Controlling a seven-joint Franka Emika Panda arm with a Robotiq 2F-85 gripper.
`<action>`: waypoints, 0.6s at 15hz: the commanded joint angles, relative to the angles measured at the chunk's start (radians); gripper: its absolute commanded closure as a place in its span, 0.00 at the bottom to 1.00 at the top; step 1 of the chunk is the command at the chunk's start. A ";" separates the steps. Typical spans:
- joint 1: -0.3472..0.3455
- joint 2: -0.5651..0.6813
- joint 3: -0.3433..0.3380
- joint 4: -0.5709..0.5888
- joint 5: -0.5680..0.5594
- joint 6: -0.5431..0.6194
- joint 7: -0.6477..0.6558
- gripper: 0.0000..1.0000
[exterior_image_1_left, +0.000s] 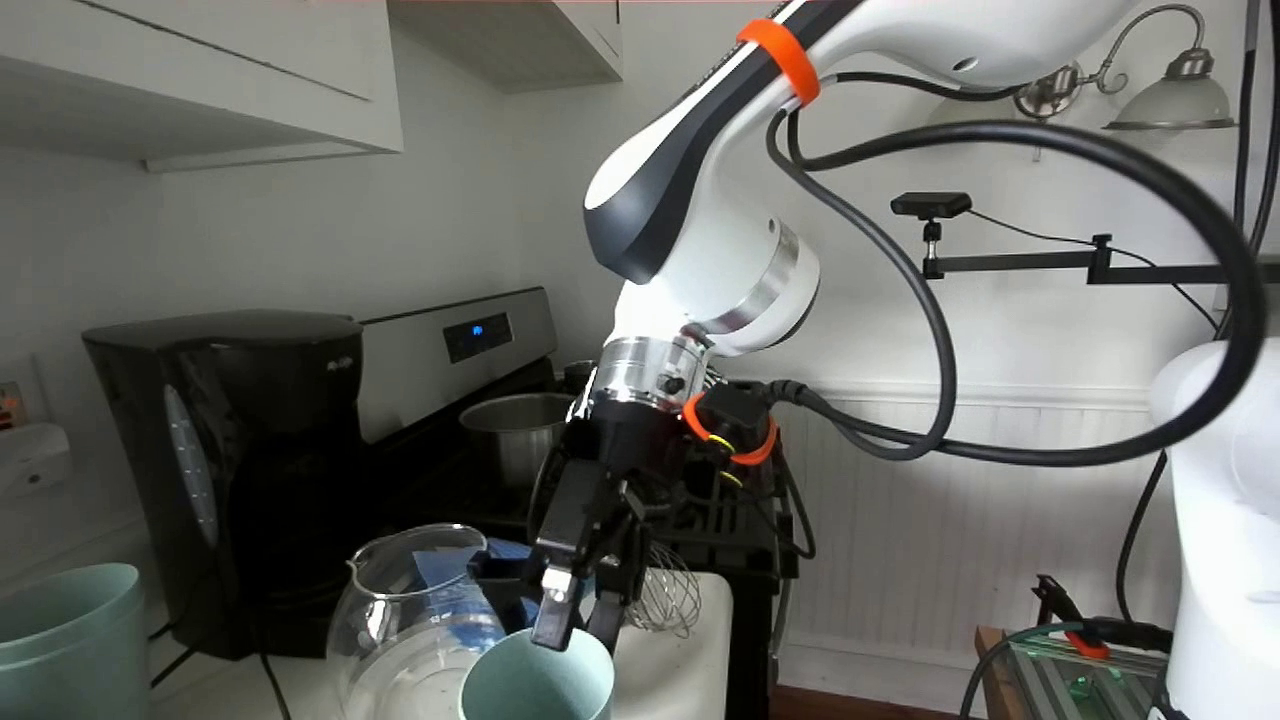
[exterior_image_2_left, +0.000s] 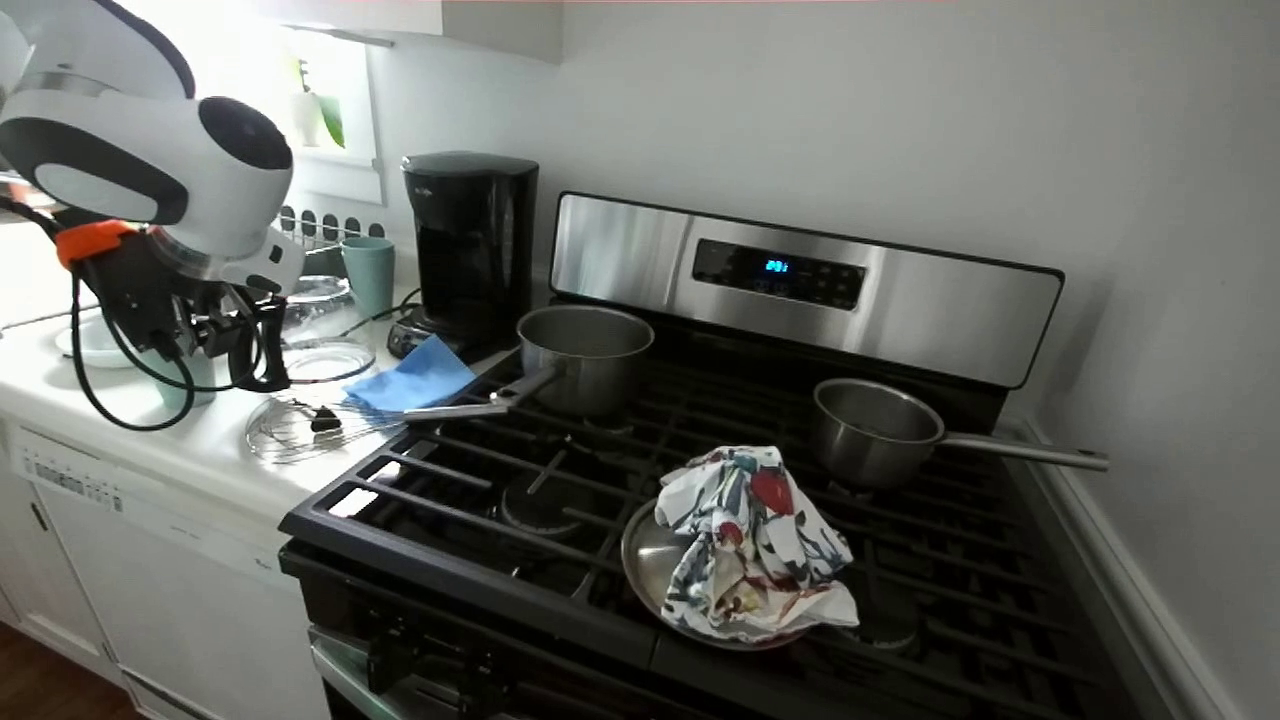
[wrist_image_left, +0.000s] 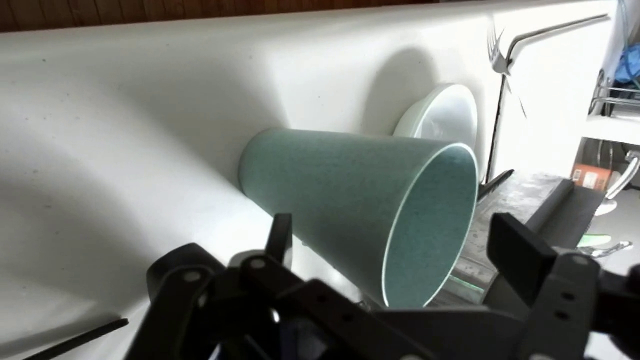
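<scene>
My gripper (wrist_image_left: 392, 240) stands open, its fingers spread wide with nothing clamped between them. A tall pale teal cup (wrist_image_left: 325, 175) is on the white counter, its mouth toward the wrist camera. In that view the cup's rim shows between the two fingers; whether either touches it I cannot tell. In an exterior view the gripper (exterior_image_1_left: 565, 620) is just above or beside the mouth of the teal cup (exterior_image_1_left: 540, 680), whose lower part is cut off by the frame. Cables and the gripper partly cover this cup (exterior_image_2_left: 180, 375) in an exterior view.
Around the gripper are a clear glass carafe (exterior_image_1_left: 410, 630), a whisk (exterior_image_2_left: 320, 425), a blue cloth (exterior_image_2_left: 415, 378) and a white bowl (wrist_image_left: 447, 117). Another teal cup (exterior_image_2_left: 368, 275) stands by the black coffee maker (exterior_image_2_left: 475, 250). The stove holds pots (exterior_image_2_left: 585, 355) and a patterned cloth (exterior_image_2_left: 750, 550).
</scene>
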 joint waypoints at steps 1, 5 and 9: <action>0.010 0.015 0.016 -0.007 0.048 0.047 0.037 0.02; 0.005 0.039 0.015 0.003 0.028 0.041 0.046 0.39; 0.003 0.052 0.016 0.007 0.023 0.053 0.054 0.66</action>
